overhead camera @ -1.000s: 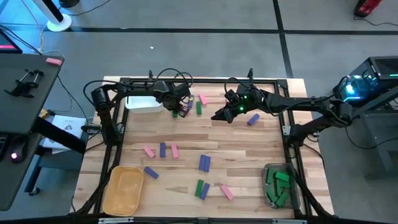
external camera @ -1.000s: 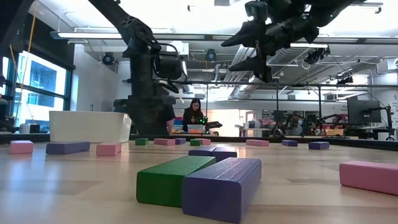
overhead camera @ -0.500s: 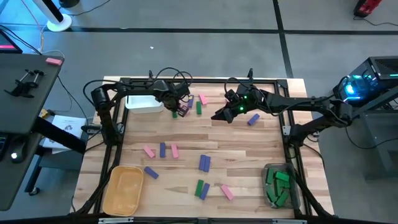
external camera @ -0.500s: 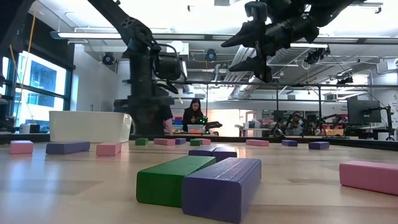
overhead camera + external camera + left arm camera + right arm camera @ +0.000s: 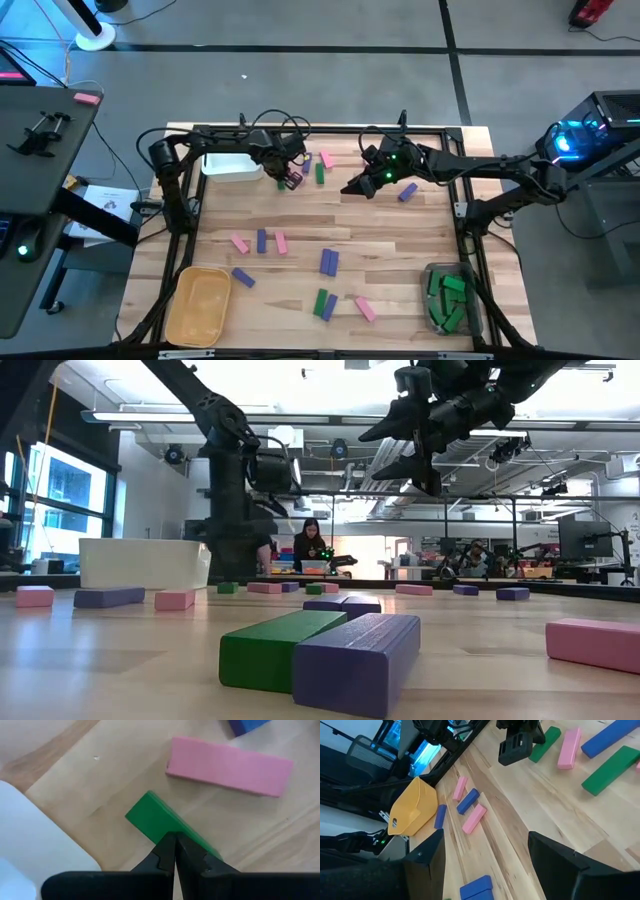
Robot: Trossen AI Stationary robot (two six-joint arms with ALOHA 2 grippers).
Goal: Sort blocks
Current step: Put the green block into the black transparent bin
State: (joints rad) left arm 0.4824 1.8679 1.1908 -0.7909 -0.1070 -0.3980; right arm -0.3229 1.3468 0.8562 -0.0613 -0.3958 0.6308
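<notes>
High view: the left gripper (image 5: 291, 178) sits at the far side of the table (image 5: 400, 240), just beside the white bin (image 5: 231, 167), over a small cluster of blocks. A second ago its fingers stood slightly parted; now they are pressed together, with nothing visibly between them. The arm itself has barely shifted. The right gripper (image 5: 357, 187) hangs near the table's far middle with its fingers spread wide and empty, unchanged from a second ago; a blue-purple block (image 5: 407, 192) lies just beside it. More pink, green and blue-purple blocks are scattered over the near half, between the yellow bin (image 5: 199, 305) and the clear bin (image 5: 447, 296), which holds green blocks.

Low view: a green block (image 5: 279, 649) and a blue-purple block (image 5: 358, 661) lie side by side, touching, in the foreground. The left gripper's tips are hidden behind the arm's own dark bulk.

Left wrist view: the closed fingers (image 5: 174, 856) meet over one end of a green block (image 5: 155, 820), covering that end; whether they touch it cannot be told. A pink block (image 5: 229, 766) lies near, apart.

Right wrist view: the spread fingers (image 5: 555, 855) frame wood with a few blocks on it; the left gripper (image 5: 516, 745) shows beyond.
</notes>
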